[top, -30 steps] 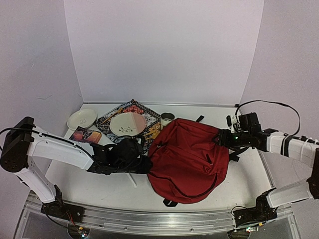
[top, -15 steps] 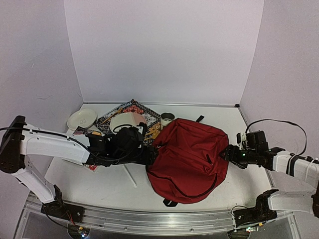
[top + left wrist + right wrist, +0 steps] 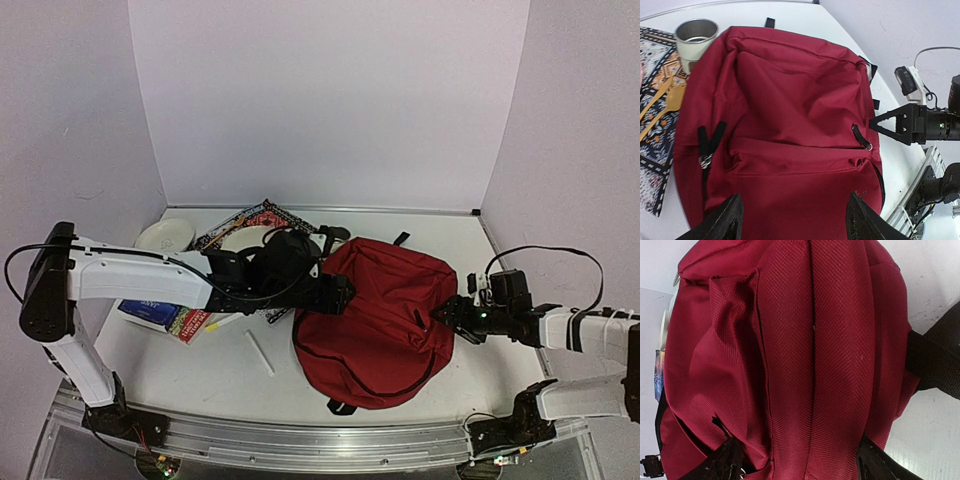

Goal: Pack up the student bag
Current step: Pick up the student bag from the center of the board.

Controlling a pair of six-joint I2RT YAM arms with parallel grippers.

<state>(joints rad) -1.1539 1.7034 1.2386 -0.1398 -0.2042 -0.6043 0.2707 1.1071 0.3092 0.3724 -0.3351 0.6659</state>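
Since both arms' jaws gape wide and empty at the closed bag lying mid-worktop, the left should probably pinch the zip pull while the right pins fabric nearby.

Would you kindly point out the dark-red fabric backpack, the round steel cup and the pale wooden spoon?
Dark-red fabric backpack (image 3: 375, 310): top external view, on its front panel.
Round steel cup (image 3: 691, 54): left wrist view, on its outer wall.
Pale wooden spoon (image 3: 673, 98): left wrist view, on its bowl.
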